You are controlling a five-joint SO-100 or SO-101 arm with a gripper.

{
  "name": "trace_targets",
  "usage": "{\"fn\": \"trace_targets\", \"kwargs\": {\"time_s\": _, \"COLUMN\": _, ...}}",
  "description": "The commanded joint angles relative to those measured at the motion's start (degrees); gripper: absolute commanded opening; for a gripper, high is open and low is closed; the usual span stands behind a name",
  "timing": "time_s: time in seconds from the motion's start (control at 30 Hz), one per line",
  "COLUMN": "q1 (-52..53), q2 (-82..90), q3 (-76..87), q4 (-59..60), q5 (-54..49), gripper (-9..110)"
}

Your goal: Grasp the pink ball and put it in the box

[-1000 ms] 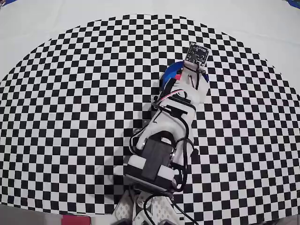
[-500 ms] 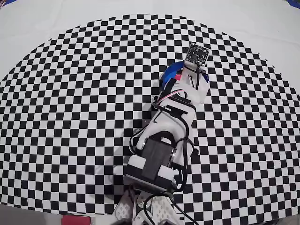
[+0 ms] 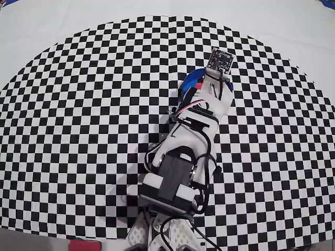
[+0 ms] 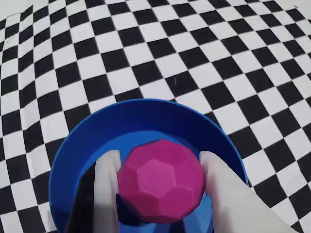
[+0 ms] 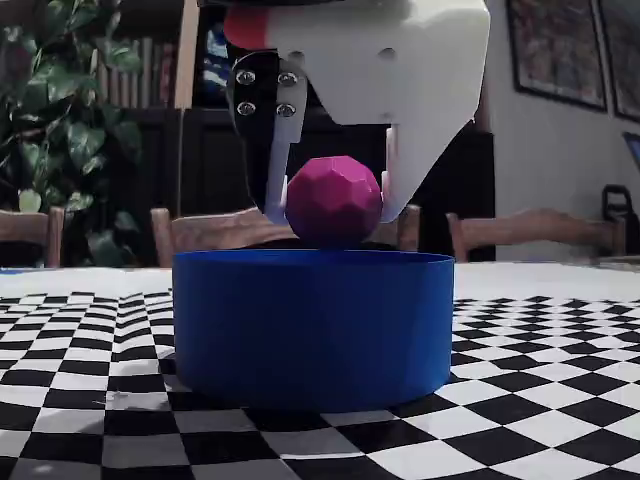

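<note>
A: Overhead view first. Hard to see much: arm (image 3: 180,157) stretched from the near edge of the checkered cloth (image 3: 78,104) toward its middle, covering most of the box (image 3: 191,80). Only a blue arc of rim peeking out at the arm's left. Pink ball not visible there; gripper itself hidden under the wrist.

B: Wrist view, then?

A: Clearer. Pink ball (image 4: 160,180) clamped between the 2 pale fingers (image 4: 107,187), 1 on each side, pressed against its facets. Held directly over the blue floor of the box (image 4: 141,116), inside the ring of the rim. Centred that way, probably, so a release lands it inside rather than on the wall.

B: And the fixed view?

A: Side-on. Gripper (image 5: 333,215) closed around the pink ball (image 5: 333,200), ball sitting just above the rim of the box (image 5: 313,325), not down inside. Kept low, likely to limit bounce on letting go. Placement not yet done; opening the fingers seems the remaining step.
</note>
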Motion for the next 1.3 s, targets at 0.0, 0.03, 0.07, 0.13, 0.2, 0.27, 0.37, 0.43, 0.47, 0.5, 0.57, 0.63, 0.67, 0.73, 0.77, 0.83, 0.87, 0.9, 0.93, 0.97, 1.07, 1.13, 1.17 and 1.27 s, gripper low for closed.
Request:
{"fn": "trace_targets", "kwargs": {"time_s": 0.0, "q1": 0.4, "q2": 0.2, "q3": -2.2, "q4": -1.0, "q5": -0.4, "gripper": 2}}
{"fn": "trace_targets", "kwargs": {"time_s": 0.03, "q1": 0.4, "q2": 0.3, "q3": -2.2, "q4": -1.0, "q5": -0.4, "gripper": 11}}
{"fn": "trace_targets", "kwargs": {"time_s": 0.07, "q1": 0.4, "q2": 0.3, "q3": -2.1, "q4": -1.0, "q5": -0.4, "gripper": 17}}
{"fn": "trace_targets", "kwargs": {"time_s": 0.13, "q1": 0.4, "q2": 0.4, "q3": -1.8, "q4": -1.6, "q5": -0.4, "gripper": 21}}
{"fn": "trace_targets", "kwargs": {"time_s": 0.2, "q1": 0.4, "q2": 0.5, "q3": -1.5, "q4": -1.6, "q5": -0.3, "gripper": 21}}
{"fn": "trace_targets", "kwargs": {"time_s": 0.27, "q1": 0.4, "q2": 0.8, "q3": -1.5, "q4": -1.7, "q5": 0.0, "gripper": 24}}
{"fn": "trace_targets", "kwargs": {"time_s": 0.37, "q1": 0.4, "q2": 1.2, "q3": -1.5, "q4": -1.8, "q5": 0.3, "gripper": 26}}
{"fn": "trace_targets", "kwargs": {"time_s": 0.43, "q1": 0.2, "q2": 1.8, "q3": -1.6, "q4": -1.8, "q5": 2.5, "gripper": 26}}
{"fn": "trace_targets", "kwargs": {"time_s": 0.47, "q1": -0.2, "q2": 2.4, "q3": -1.7, "q4": -1.8, "q5": 4.1, "gripper": 26}}
{"fn": "trace_targets", "kwargs": {"time_s": 0.5, "q1": -0.6, "q2": 3.2, "q3": -1.6, "q4": -1.8, "q5": 5.9, "gripper": 26}}
{"fn": "trace_targets", "kwargs": {"time_s": 0.57, "q1": -2.1, "q2": 5.0, "q3": -1.6, "q4": -1.8, "q5": 11.1, "gripper": 25}}
{"fn": "trace_targets", "kwargs": {"time_s": 0.63, "q1": -4.0, "q2": 7.2, "q3": -1.6, "q4": -1.8, "q5": 17.6, "gripper": 25}}
{"fn": "trace_targets", "kwargs": {"time_s": 0.67, "q1": -5.4, "q2": 8.7, "q3": -1.7, "q4": -1.8, "q5": 22.1, "gripper": 25}}
{"fn": "trace_targets", "kwargs": {"time_s": 0.73, "q1": -8.0, "q2": 11.5, "q3": -1.8, "q4": -1.8, "q5": 30.6, "gripper": 25}}
{"fn": "trace_targets", "kwargs": {"time_s": 0.77, "q1": -9.2, "q2": 13.2, "q3": -1.8, "q4": -1.8, "q5": 35.0, "gripper": 25}}
{"fn": "trace_targets", "kwargs": {"time_s": 0.83, "q1": -11.7, "q2": 16.8, "q3": -1.6, "q4": -1.8, "q5": 43.9, "gripper": 25}}
{"fn": "trace_targets", "kwargs": {"time_s": 0.87, "q1": -12.7, "q2": 18.5, "q3": -1.5, "q4": -1.4, "q5": 48.3, "gripper": 25}}
{"fn": "trace_targets", "kwargs": {"time_s": 0.9, "q1": -13.7, "q2": 20.7, "q3": -1.0, "q4": -0.8, "q5": 52.6, "gripper": 24}}
{"fn": "trace_targets", "kwargs": {"time_s": 0.93, "q1": -14.8, "q2": 22.9, "q3": -0.3, "q4": -0.5, "q5": 56.6, "gripper": 21}}
{"fn": "trace_targets", "kwargs": {"time_s": 0.97, "q1": -15.7, "q2": 25.1, "q3": -0.1, "q4": 0.8, "q5": 60.4, "gripper": 15}}
{"fn": "trace_targets", "kwargs": {"time_s": 1.07, "q1": -18.1, "q2": 31.6, "q3": 0.1, "q4": 7.4, "q5": 70.0, "gripper": 4}}
{"fn": "trace_targets", "kwargs": {"time_s": 1.13, "q1": -19.5, "q2": 35.6, "q3": 0.7, "q4": 11.7, "q5": 75.3, "gripper": 0}}
{"fn": "trace_targets", "kwargs": {"time_s": 1.17, "q1": -20.2, "q2": 37.7, "q3": 1.7, "q4": 13.8, "q5": 77.3, "gripper": 0}}
{"fn": "trace_targets", "kwargs": {"time_s": 1.27, "q1": -22.7, "q2": 46.2, "q3": 8.5, "q4": 16.3, "q5": 81.4, "gripper": 0}}
